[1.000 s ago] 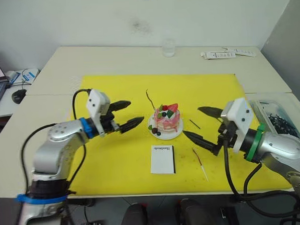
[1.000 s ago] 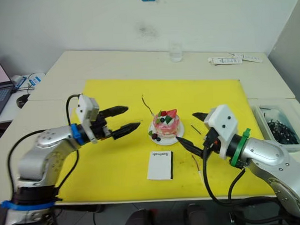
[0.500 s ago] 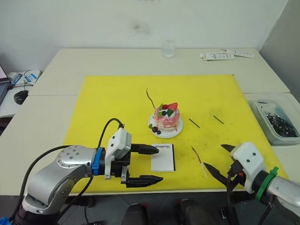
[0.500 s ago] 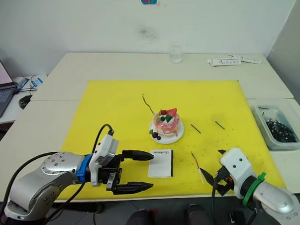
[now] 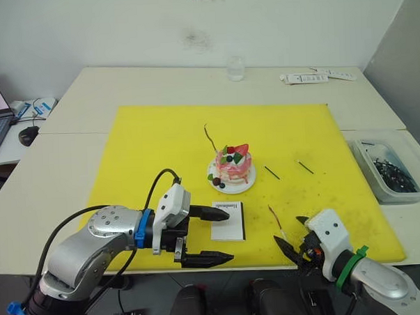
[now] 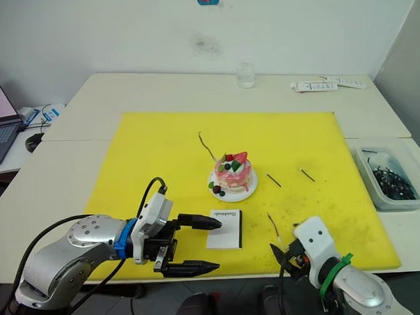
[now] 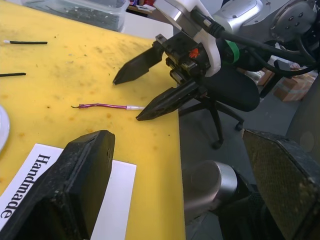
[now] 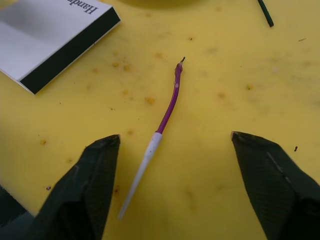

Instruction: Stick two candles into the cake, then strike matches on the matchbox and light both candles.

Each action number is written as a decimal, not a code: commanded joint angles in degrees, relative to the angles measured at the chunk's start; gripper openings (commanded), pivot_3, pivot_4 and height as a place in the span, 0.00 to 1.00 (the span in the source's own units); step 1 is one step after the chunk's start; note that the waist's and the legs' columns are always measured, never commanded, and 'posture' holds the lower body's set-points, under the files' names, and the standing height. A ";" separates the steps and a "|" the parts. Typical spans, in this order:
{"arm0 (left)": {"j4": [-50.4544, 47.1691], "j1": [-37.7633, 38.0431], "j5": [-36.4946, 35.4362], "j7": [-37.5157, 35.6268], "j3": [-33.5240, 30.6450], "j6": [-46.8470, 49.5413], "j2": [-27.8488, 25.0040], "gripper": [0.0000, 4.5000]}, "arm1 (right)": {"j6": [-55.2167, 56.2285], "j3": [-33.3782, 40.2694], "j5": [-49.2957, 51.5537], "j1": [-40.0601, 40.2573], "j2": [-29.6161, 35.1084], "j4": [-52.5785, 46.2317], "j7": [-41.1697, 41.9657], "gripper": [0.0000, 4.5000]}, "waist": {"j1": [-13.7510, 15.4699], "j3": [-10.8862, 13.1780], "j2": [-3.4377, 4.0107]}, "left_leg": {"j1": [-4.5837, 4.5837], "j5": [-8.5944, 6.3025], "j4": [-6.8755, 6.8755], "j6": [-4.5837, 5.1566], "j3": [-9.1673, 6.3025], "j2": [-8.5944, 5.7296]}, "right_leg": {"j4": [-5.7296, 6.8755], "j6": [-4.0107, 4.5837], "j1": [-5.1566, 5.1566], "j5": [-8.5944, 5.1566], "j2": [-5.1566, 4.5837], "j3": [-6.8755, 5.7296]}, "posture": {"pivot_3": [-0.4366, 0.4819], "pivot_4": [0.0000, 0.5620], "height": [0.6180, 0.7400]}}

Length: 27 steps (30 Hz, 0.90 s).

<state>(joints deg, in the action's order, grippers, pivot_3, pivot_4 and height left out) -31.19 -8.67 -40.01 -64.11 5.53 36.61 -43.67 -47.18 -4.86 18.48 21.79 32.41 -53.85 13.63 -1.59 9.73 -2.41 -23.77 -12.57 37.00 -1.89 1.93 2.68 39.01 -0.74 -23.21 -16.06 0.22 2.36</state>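
The pink-and-white cake (image 5: 232, 168) sits on its white plate (image 5: 244, 187) mid-mat. One candle (image 5: 210, 138) slants up at the cake's back left; I cannot tell if it is stuck in. The other candle (image 5: 276, 220) (image 8: 170, 102) lies flat to the right of the matchbox (image 5: 227, 221). Two matches (image 5: 271, 172) (image 5: 305, 167) lie to the right of the cake. My left gripper (image 5: 229, 233) is open, with one fingertip at the matchbox's left edge. My right gripper (image 5: 290, 231) (image 7: 129, 99) is open, its fingers either side of the lying candle's pale end.
The yellow mat (image 5: 161, 146) covers the table's middle. A clear bin (image 5: 385, 171) of small dark pieces stands at the right. At the back are a glass (image 5: 235, 67) and white strips (image 5: 318, 76). A mouse (image 5: 26, 134) lies far left. A chair stands below the front edge.
Both arms came down from beside the cake to the mat's front edge. In the last half second the right gripper shifted left onto the candle's pale end and the left gripper edged towards the matchbox.
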 commanded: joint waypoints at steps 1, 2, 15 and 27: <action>-1.09 -0.83 -0.15 0.66 -0.16 -0.49 0.21 1.00 | -1.14 -0.30 -0.49 0.34 -0.53 -1.75 -0.49 0.56 | 0.00 0.00 0.00 | 0.00 0.00 0.00 0.00 0.00 0.00 | 0.00 0.00 0.00 0.00 0.00 0.00 | 0.48 0.27 1.00; -1.05 -0.89 -0.14 0.78 -0.17 -0.49 0.25 1.00 | -1.36 -0.50 -0.55 0.53 -0.55 -1.94 -0.49 0.49 | 0.00 0.00 0.00 | 0.00 0.00 0.00 0.00 0.00 0.00 | 0.00 0.00 0.00 0.00 0.00 0.00 | 0.48 0.27 1.00; -2.02 -2.35 -4.10 2.59 -0.95 2.58 0.90 1.00 | -8.41 9.15 9.55 -4.89 -5.84 -5.78 1.66 0.01 | -0.04 0.00 0.00 | 0.00 0.00 0.02 0.00 0.00 0.00 | 0.01 -0.03 0.01 0.02 0.00 0.00 | 0.48 0.27 1.00; -3.57 -11.35 -7.75 5.33 1.84 4.55 7.09 1.00 | 7.30 38.05 8.35 2.93 19.21 14.20 33.35 0.01 | 1.29 -0.01 -0.01 | -0.09 -0.01 0.01 0.02 -0.03 -0.13 | -0.12 -0.10 0.05 0.01 0.28 -0.02 | 0.48 0.27 1.00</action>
<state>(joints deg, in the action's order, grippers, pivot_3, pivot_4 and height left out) -32.53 -18.75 -46.21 -59.17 7.39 41.18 -37.24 -44.50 29.95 28.63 23.70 51.21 -41.71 43.27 -0.30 9.72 -2.42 -23.86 -12.58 37.01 -1.87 1.90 2.57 38.89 -0.84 -23.16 -16.05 0.53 2.35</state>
